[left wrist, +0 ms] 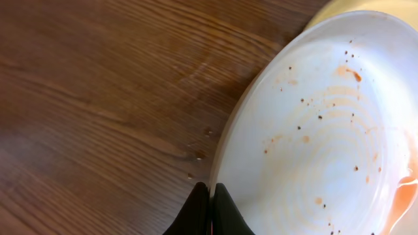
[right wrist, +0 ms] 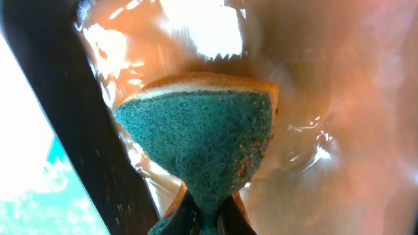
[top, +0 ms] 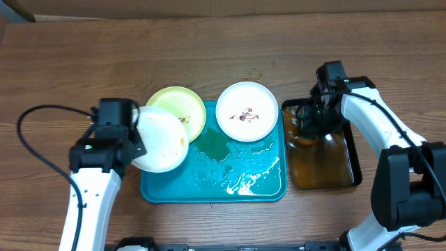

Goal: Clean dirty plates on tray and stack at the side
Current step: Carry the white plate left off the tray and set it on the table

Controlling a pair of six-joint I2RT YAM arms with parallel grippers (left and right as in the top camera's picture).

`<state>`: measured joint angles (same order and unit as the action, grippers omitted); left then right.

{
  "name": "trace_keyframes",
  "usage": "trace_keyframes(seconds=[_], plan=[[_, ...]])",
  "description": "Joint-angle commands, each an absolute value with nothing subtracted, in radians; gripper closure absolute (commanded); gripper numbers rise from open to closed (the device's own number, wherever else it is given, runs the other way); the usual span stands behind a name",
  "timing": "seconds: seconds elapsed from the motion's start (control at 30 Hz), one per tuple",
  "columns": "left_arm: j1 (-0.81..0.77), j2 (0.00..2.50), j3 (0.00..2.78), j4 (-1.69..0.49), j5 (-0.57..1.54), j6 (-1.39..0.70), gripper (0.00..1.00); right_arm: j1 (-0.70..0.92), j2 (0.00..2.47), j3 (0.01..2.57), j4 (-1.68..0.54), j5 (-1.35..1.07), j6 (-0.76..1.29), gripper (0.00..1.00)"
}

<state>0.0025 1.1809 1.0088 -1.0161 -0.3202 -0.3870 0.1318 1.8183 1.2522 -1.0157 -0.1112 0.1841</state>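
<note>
Here, seen from overhead, a large teal tray [top: 209, 192] with a raised rim lies on a wooden table [top: 209, 56], wet inside and streaked with white foam [top: 244, 174] toward its right half; the left gripper [left wrist: 210, 207], at the tray's left side, has its two dark fingers pressed together on the rim of a white plate [top: 162, 139], pinching it; that plate appears tilted, hollow face up, over the tray's left rim, and carries faint orange smears and small dark specks; whether its lower edge touches the tray cannot be told; partly under it, a yellow-green plate [top: 178, 104] lies on the tray's far left corner, reaching out past the rim, with a small dark smear near where the held plate overlaps it; a second white plate [top: 247, 111] rests on the tray's far right corner, also overhanging the far rim, with dark brown smears at its centre; just beside the tray's right rim stands a smaller black tray [top: 352, 164] holding brownish liquid [top: 324, 167]; the right gripper [right wrist: 206, 219] reaches down into the far end of that black tray and clamps a sponge [right wrist: 202, 137], its fingers squeezing the sponge's narrow lower end; the sponge shows a rough teal face over a yellow body and sits in the brown liquid, close to the black wall nearest the teal tray.
</note>
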Motion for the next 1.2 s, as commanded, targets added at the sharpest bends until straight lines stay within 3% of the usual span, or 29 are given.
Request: trace_keyframes(seconds=[0.0, 0.47, 0.87, 1.17], plan=[[0.086, 1.163, 1.038, -1.000, -0.313, -0.399, 0.96, 0.134, 1.786, 1.247, -1.036, -0.099, 0.210, 0.96], [0.355, 1.303, 1.038, -0.813, -0.235, -0.368, 0.96, 0.134, 1.786, 1.030, -0.838, -0.099, 0.213, 0.96], [0.552, 1.475, 1.038, -0.692, -0.174, -0.401, 0.96, 0.134, 1.786, 1.020, -0.840, -0.099, 0.212, 0.96], [0.575, 1.555, 1.038, -0.647, -0.174, -0.400, 0.92, 0.134, 1.786, 1.020, -0.852, -0.099, 0.212, 0.96]])
